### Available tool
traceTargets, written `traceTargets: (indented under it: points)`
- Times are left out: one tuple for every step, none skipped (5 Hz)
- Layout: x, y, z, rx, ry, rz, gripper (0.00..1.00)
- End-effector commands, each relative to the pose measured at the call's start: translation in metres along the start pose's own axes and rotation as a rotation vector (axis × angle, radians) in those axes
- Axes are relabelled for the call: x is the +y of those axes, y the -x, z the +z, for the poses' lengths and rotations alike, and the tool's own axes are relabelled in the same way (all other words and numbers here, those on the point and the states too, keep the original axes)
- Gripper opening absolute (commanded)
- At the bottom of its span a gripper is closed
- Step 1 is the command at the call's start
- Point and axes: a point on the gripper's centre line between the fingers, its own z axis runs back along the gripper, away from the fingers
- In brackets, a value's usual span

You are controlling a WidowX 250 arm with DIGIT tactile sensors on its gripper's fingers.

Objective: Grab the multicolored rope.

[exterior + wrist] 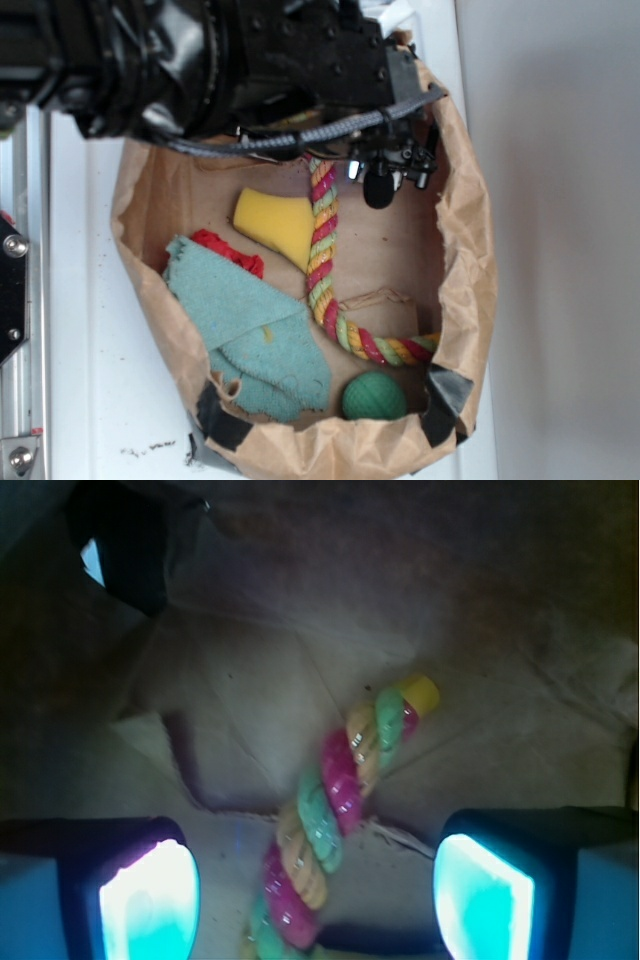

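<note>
Brown paper bag (pixel 470 290) interior, end effector (pixel 315 885) wide open astride multicolored rope (pixel 330 810), pads apart from it.

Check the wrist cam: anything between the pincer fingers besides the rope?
No. In the wrist view only the multicolored rope lies between the open pincer's fingers, on bare brown paper bag floor.

No readable writing

Neither view shows any text, label, brand, number or sign; the paper bag (pixel 470 270) and the things inside it carry no legible markings.
</note>
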Motion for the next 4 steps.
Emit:
traceTargets:
  points:
    - [0.005, -0.017, 0.015, -0.026, 0.041, 0.018, 1.0]
    - [0.005, -0.017, 0.015, -0.026, 0.041, 0.018, 1.0]
    - [0.01, -0.004, 0.002, -0.044, 0.012, -0.015, 1.0]
    - [0.014, 0.012, -0.017, -0.022, -0.015, -0.049, 1.0]
